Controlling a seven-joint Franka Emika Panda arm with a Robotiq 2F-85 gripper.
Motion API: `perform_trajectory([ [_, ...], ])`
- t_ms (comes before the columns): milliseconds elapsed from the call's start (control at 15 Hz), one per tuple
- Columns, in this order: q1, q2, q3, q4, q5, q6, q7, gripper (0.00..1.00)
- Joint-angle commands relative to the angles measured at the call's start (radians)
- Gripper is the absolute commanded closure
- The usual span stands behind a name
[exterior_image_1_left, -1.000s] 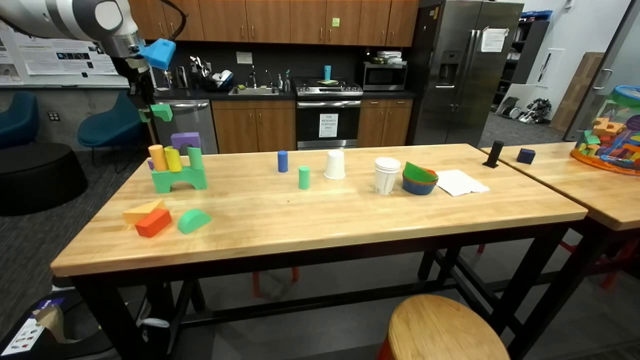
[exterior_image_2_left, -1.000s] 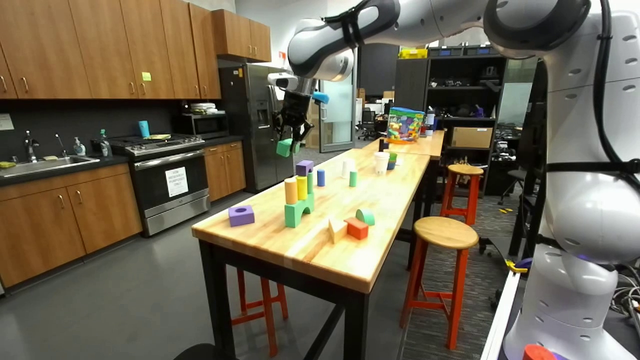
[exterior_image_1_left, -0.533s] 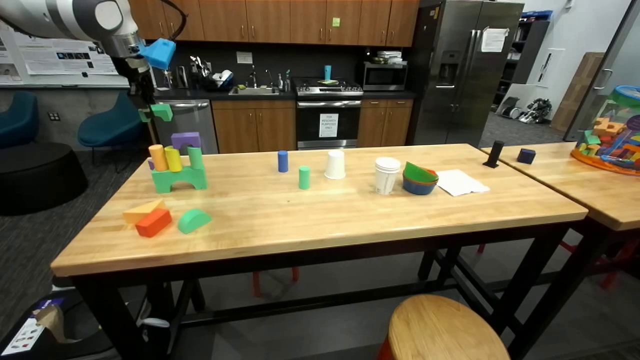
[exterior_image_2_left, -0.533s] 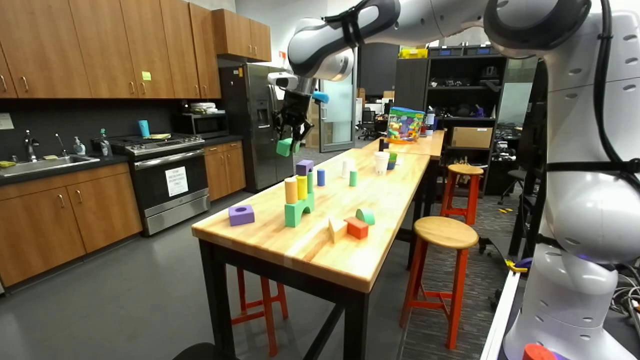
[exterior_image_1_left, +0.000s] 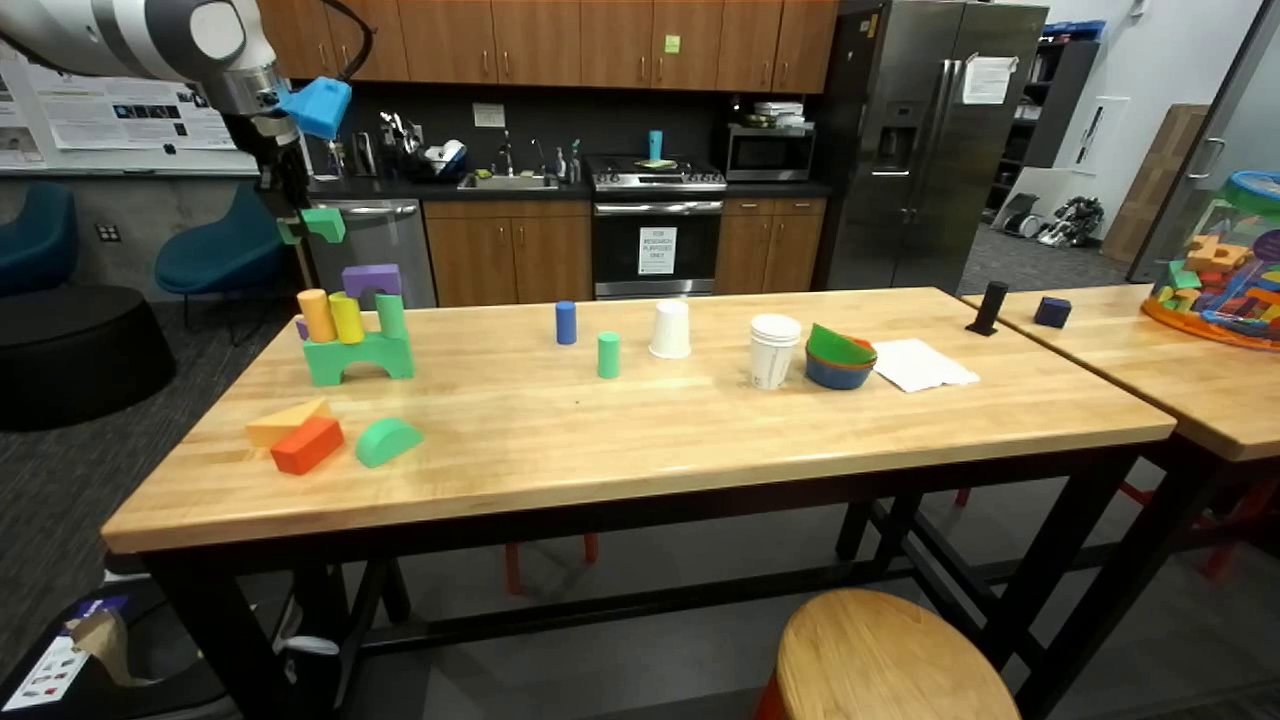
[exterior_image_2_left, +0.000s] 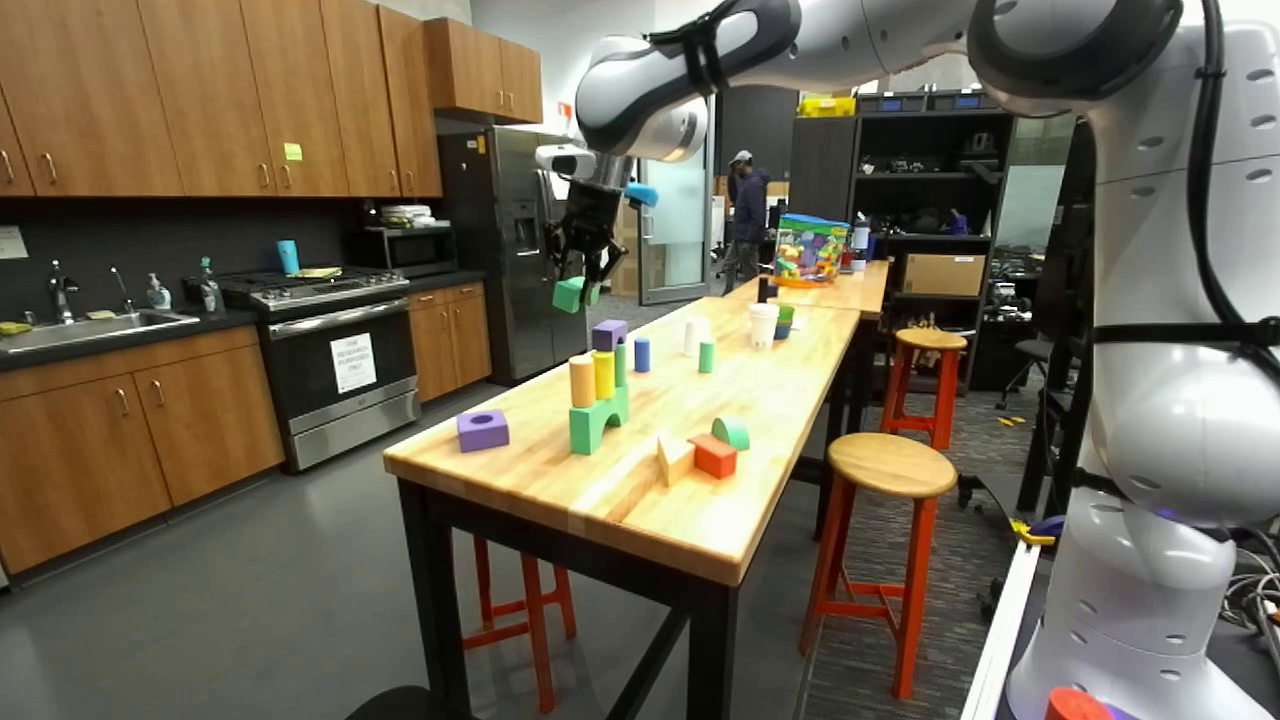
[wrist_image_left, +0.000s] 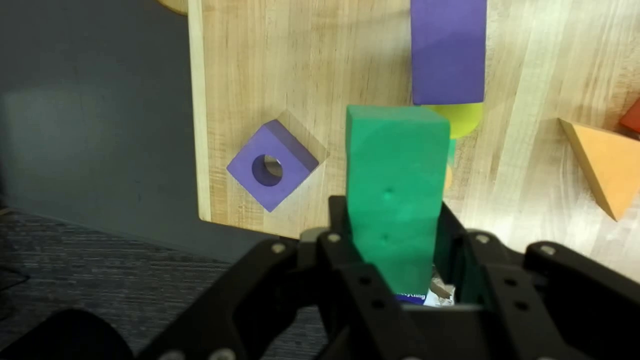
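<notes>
While my black pincer is clamped on green oblong foam-looking block, aloft, higher than purple arch-shaped foam-looking block, holding step seems in hand; next move calls for firm grip, clearance.

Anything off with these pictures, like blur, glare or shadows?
Wrist view: the gripper is dark and soft, the green block it holds looks slightly out of focus, and a shadow lies beside the purple block with a hole; in an exterior view, bright sheen washes over part of the table.
</notes>
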Motion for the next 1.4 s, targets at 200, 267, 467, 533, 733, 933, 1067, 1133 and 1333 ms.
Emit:
perform_trajectory([
  [200,0.005,0.035,0.023,0.017,-0.009,0.017,-0.001,0.85],
  [267,0.006,0.046,0.027,0.023,-0.011,0.019,0.003,0.85],
  [467,0.015,0.075,0.031,0.052,-0.030,0.007,0.054,0.85],
  [533,0.019,0.085,0.032,0.063,-0.040,0.005,0.074,0.85],
  [733,0.032,0.105,0.029,0.091,-0.091,0.000,0.142,0.85],
  [933,0.033,0.124,0.035,0.115,-0.109,-0.016,0.173,0.85],
  [1067,0.035,0.131,0.040,0.126,-0.108,-0.028,0.174,0.85],
  [1133,0.034,0.133,0.043,0.132,-0.102,-0.041,0.168,0.85],
  [1333,0.034,0.124,0.051,0.144,-0.102,-0.091,0.154,0.85],
])
